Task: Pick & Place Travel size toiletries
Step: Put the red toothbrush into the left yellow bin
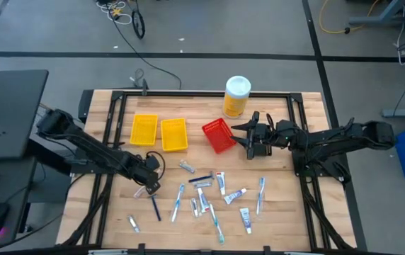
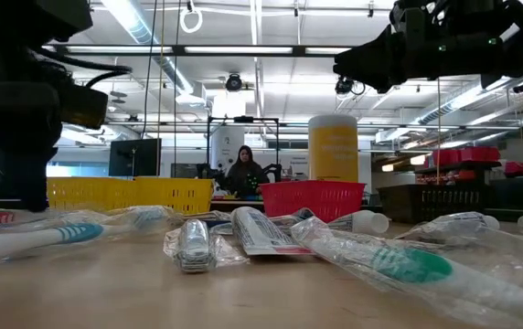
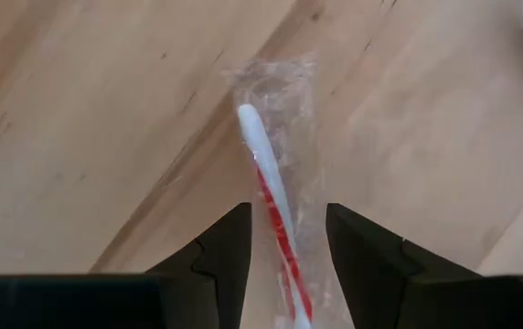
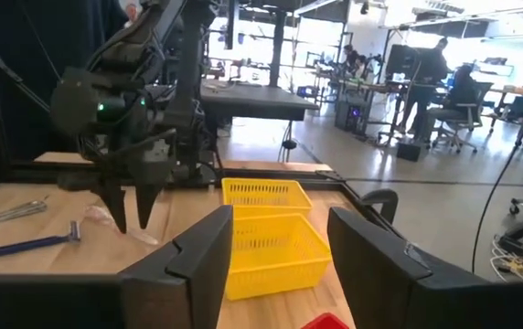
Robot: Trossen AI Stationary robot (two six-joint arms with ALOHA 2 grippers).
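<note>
While its fingers (image 3: 229, 247) stand apart, the left hand (image 3: 284, 251) is low over the wooden tabletop (image 3: 79, 119), straddling a wrapped red-and-white toothbrush (image 3: 266, 174) that lies flat between them; whether they touch it is unclear. The right hand (image 1: 251, 134) hangs open and empty beside the red bin (image 1: 217, 134). The other toiletries (image 1: 209, 195) lie scattered near the tabletop's front, below two yellow bins (image 1: 158, 132). Behind is a workshop, where a seated person (image 2: 243, 169) shows. The toothbrush's lower end is cut off from view.

Bright overhead strip lights — low-view foreground blurred.
</note>
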